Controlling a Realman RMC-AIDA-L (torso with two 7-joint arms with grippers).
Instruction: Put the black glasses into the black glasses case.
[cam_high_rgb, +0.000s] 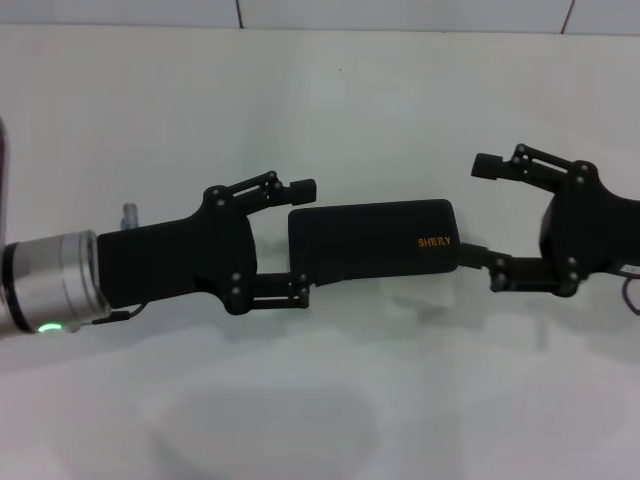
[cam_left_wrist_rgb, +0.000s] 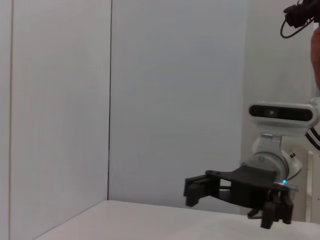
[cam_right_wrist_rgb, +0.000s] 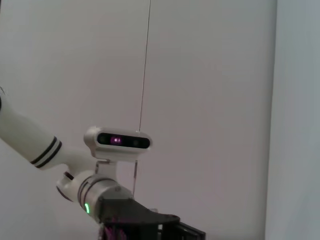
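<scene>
- On the white desk (cam_high_rgb: 320, 400), the closed black glasses case (cam_high_rgb: 372, 242) lies between both grippers.
- Left gripper (cam_high_rgb: 305, 240): jaws spread above its end.
- Right gripper (cam_high_rgb: 485, 218): jaws spread above the opposite end.

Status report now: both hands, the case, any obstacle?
Left hand open above one end of the closed glasses case. Right hand open above the other end. Glasses not visible. No obstacle seen.

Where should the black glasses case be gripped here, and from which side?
Grip the black glasses case across its short ends: it lies closed and flat, long axis left-right. The left gripper and right gripper sit open above either end, so approach from above, probably.
</scene>
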